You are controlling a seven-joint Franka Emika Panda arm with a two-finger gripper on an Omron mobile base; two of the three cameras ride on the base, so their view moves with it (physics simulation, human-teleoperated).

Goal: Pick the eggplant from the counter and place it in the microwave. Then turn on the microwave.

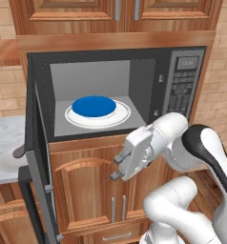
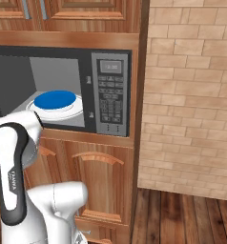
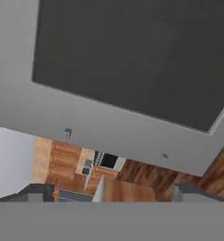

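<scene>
brown wooden cabinets [image 1: 87,186] and tan brick walls [image 2: 191,95] are framing a built-in grey microwave [image 1: 182,86], whose door [image 1: 36,157] is swinging wide open to the left. inside, a white plate [image 1: 122,114] is sitting on the cavity floor with a blue dish [image 1: 94,106] resting on it. the button panel [image 2: 110,97] is showing clearly on the right side of the oven.

the gripper [image 1: 118,167] is hanging in front of the lower cabinet, just below the microwave opening, with its jaws standing apart and nothing between them. its fingers are pointing left toward the open door, and the hand view is looking at the door's dark glass and grey frame.

on the far left, a strip of marbled counter [image 1: 5,128] is showing past the door. a pale plate [image 1: 5,164] is lying on it, and a small dark shape at its edge is probably the eggplant [image 1: 18,151], though the door frame is hiding most of it, so i cannot be sure.

the pick is not yet done. the main risk is sitting between hand and vegetable: the open door is blocking a straight path, so a direct sweep left would be striking it or pushing it further. reaching around it may be stretching the arm awkwardly. later, the blue dish is taking up the middle of the cavity, so the eggplant could be rolling off it when placed.
</scene>
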